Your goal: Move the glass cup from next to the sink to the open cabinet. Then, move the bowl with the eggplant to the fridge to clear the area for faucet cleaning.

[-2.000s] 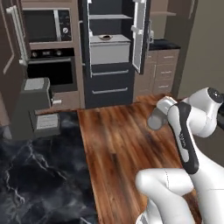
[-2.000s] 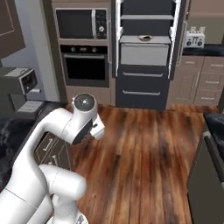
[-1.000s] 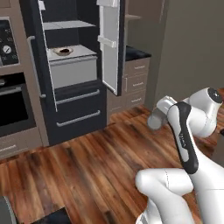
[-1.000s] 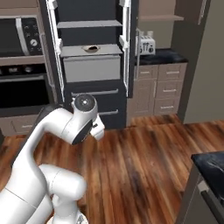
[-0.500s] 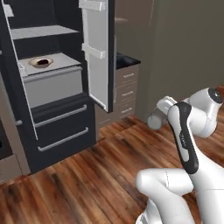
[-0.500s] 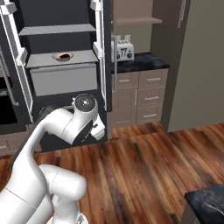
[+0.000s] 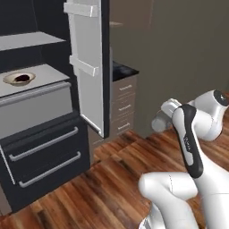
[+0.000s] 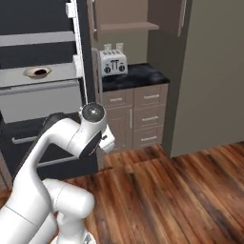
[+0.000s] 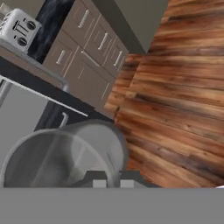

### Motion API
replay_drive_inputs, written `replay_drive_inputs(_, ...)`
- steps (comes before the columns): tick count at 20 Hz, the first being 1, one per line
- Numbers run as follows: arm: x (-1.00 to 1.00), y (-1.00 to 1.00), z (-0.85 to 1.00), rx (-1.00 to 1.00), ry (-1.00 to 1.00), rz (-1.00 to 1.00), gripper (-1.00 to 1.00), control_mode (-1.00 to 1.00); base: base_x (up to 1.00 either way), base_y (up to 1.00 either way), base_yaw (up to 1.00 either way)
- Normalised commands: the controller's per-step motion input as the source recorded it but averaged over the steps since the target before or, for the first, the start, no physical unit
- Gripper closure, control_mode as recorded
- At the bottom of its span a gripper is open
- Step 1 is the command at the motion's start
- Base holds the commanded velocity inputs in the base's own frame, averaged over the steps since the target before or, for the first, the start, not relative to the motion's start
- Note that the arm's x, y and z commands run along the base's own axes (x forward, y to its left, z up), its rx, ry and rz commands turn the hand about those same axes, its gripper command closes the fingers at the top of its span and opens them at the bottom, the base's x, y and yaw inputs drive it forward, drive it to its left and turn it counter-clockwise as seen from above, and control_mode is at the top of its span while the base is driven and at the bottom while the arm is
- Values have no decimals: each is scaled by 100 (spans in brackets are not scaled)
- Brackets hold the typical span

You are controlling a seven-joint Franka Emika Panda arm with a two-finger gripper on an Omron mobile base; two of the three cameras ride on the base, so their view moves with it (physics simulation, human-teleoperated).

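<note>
One clear, empty glass cup (image 9: 65,155)

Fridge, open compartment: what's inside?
On the middle ledge of the fridge sits a bowl with something dark in it, too small to identify. The shelf above looks bare where visible; the left side is out of view.

Clear glass cup (image 9: 65,153) over glossy wood floor (image 9: 175,100)
</note>
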Motion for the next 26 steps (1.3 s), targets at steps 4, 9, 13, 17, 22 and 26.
replay_drive_inputs(4, 0, 0, 0, 0, 0, 0, 100, 100, 100, -53, -3)
replay_drive_inputs(9, 0, 0, 0, 0, 0, 0, 100, 100, 100, -37, 0)
replay_drive_inputs(13, 0, 0, 0, 0, 0, 0, 100, 100, 100, -3, 4)
replay_drive_inputs(17, 0, 0, 0, 0, 0, 0, 100, 100, 100, 0, 14)
replay_drive_inputs(22, 0, 0, 0, 0, 0, 0, 100, 100, 100, -44, 19)
replay_drive_inputs(26, 0, 0, 0, 0, 0, 0, 100, 100, 100, -55, 19)
